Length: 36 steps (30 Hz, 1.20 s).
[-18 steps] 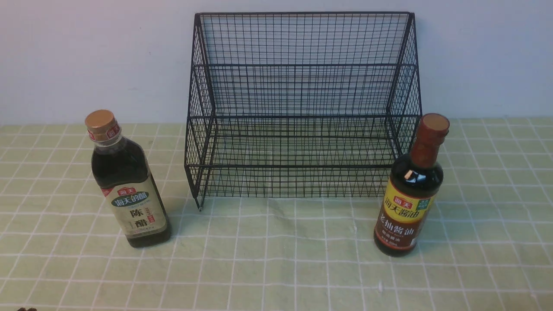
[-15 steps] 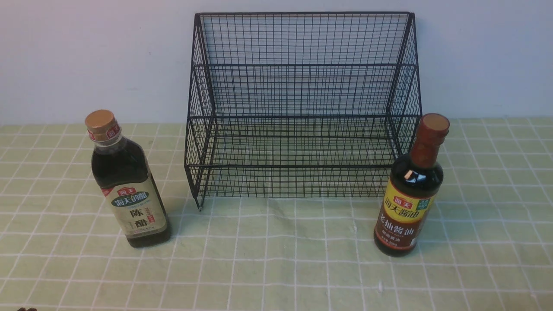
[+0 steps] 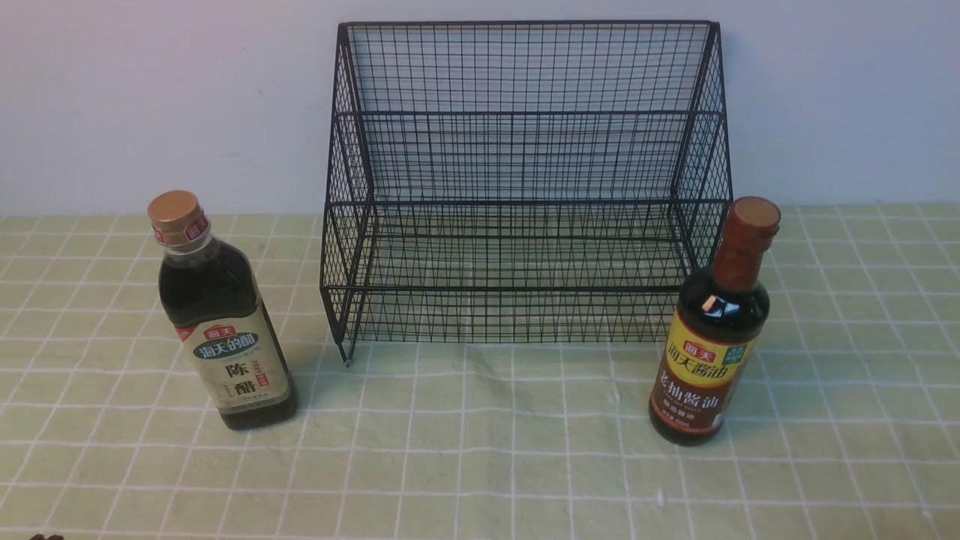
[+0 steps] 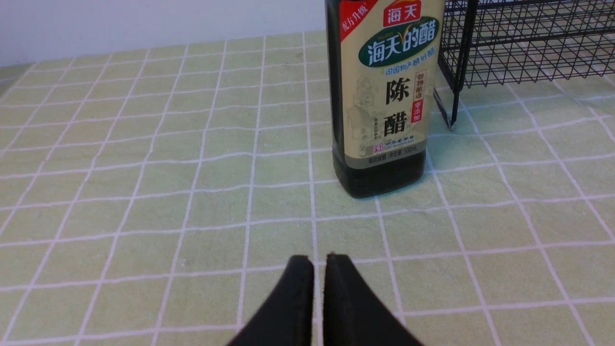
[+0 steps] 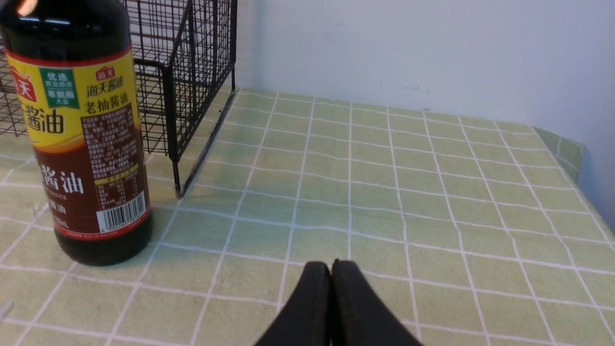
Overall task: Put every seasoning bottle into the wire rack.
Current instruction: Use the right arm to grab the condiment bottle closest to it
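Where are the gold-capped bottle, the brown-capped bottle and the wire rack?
gold-capped bottle [image 3: 238,373]: front view, beige label.
brown-capped bottle [image 3: 703,358]: front view, yellow label.
wire rack [image 3: 525,71]: front view, back grid.

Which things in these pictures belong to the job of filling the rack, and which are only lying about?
For the job: gold-cap bottle; brown-cap bottle; wire rack; left tool; right tool.

Only there: checked tablecloth; white wall. No loose clutter shows.
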Each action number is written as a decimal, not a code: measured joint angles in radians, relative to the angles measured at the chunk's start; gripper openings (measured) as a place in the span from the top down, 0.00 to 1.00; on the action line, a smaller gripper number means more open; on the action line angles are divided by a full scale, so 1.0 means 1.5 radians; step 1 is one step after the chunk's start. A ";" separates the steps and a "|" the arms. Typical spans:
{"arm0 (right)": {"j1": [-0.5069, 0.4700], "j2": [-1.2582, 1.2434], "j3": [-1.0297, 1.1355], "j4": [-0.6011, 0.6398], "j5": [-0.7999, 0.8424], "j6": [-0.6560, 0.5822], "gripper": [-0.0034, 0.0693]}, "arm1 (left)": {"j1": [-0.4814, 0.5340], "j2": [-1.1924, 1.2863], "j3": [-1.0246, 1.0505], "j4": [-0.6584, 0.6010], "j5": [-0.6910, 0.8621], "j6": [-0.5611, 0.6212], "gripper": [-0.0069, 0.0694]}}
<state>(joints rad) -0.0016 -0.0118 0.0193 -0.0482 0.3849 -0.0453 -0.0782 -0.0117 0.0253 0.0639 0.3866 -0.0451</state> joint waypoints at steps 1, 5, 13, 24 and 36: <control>0.000 0.000 0.000 0.000 0.000 0.000 0.97 | 0.000 0.000 0.000 0.000 0.000 0.000 0.89; 0.000 0.000 0.000 0.000 0.000 0.000 0.97 | 0.000 0.000 0.000 0.000 0.000 0.000 0.89; 0.000 0.000 0.000 -0.001 0.000 0.000 0.97 | 0.000 0.000 0.000 0.000 0.000 0.000 0.89; 0.000 0.000 0.006 0.136 -0.208 0.073 0.97 | 0.000 0.000 0.000 0.000 0.000 0.000 0.89; 0.000 0.000 0.006 0.338 -0.481 0.169 0.97 | 0.000 0.000 0.000 0.000 0.000 0.000 0.89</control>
<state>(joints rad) -0.0016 -0.0118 0.0285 0.4593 -0.3368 0.2077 -0.0782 -0.0117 0.0253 0.0639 0.3866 -0.0451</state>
